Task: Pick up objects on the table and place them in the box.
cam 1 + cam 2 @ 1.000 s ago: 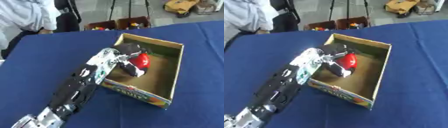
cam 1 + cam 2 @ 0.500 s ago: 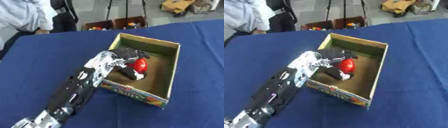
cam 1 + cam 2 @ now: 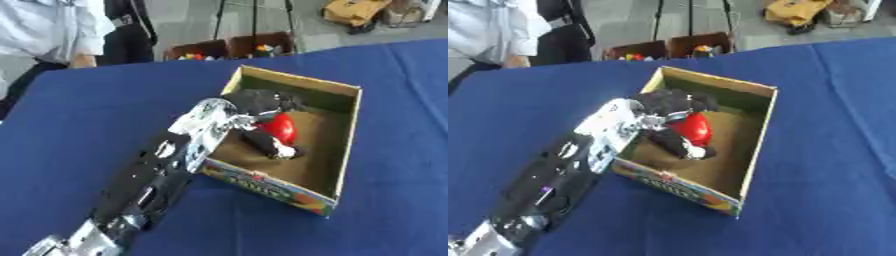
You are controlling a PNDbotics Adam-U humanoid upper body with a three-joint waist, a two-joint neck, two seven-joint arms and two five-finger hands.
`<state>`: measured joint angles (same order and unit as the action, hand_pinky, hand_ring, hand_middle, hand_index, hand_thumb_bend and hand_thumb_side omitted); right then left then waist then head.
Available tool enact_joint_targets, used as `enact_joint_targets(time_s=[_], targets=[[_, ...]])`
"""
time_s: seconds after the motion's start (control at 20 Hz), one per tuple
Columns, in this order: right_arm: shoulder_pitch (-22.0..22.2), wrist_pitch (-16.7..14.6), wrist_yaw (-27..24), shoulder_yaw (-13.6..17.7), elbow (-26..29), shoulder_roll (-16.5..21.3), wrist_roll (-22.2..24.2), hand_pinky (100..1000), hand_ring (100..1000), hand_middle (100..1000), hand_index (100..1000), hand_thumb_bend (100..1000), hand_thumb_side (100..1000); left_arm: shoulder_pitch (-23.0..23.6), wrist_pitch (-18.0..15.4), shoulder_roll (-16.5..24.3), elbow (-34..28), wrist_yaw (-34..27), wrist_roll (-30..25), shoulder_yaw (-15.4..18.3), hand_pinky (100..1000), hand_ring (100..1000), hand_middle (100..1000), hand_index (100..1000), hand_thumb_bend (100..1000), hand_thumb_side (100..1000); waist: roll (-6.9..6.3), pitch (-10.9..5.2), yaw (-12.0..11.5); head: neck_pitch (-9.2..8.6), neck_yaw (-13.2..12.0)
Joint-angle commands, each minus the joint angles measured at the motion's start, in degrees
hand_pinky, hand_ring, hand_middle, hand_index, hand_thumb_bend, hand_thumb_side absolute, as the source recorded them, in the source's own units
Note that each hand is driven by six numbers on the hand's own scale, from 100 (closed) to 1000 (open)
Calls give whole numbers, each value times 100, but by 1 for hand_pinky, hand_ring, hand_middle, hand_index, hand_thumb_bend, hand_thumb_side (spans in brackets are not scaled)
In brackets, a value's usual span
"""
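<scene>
The left hand [image 3: 258, 107] reaches over the near-left wall of the cardboard box [image 3: 346, 135] and is inside it. Its fingers [image 3: 267, 142] are open on either side of a red rounded object [image 3: 282, 127], which sits low in the box, near the brown bottom; I cannot tell if it touches the bottom. The box stands on the bench [image 3: 79, 125], which has a dark blue cloth. The front wall of the box carries a colourful printed strip. The right hand does not show in either view.
</scene>
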<state>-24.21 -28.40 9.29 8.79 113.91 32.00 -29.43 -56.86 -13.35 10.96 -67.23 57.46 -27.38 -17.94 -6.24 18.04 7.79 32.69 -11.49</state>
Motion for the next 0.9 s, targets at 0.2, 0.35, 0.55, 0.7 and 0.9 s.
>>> enact_joint_targets(time_s=[0.2, 0.35, 0.55, 0.7, 0.9], targets=[[-11, 4, 55, 57, 68, 114, -21, 715, 768, 726, 768, 100, 1000, -97, 18, 464, -1050, -237, 541, 267, 908, 1000, 978, 1000, 523, 963, 52, -49, -60, -17, 71], [31, 10, 77, 81, 68, 139, -51, 715, 767, 726, 768, 100, 1000, -56, 259, 853, -1973, -739, 971, 495, 797, 940, 921, 1000, 423, 955, 52, -77, -132, 44, 167], [78, 23, 109, 108, 68, 162, -89, 715, 767, 726, 768, 100, 1000, 227, 806, 1413, -3014, -2829, 1771, 717, 686, 837, 856, 1000, 361, 947, 62, -107, -244, 154, 300], [115, 25, 136, 136, 68, 176, -128, 714, 767, 726, 768, 100, 1000, 476, 1124, 1740, -3473, -4214, 2398, 970, 650, 814, 836, 1000, 105, 883, 87, -114, -305, 197, 367], [148, 26, 177, 182, 68, 175, -189, 714, 767, 726, 768, 100, 1000, 840, 1424, 2035, -4072, -4957, 2935, 1455, 632, 800, 816, 999, 100, 852, 150, -94, -428, 203, 472]])
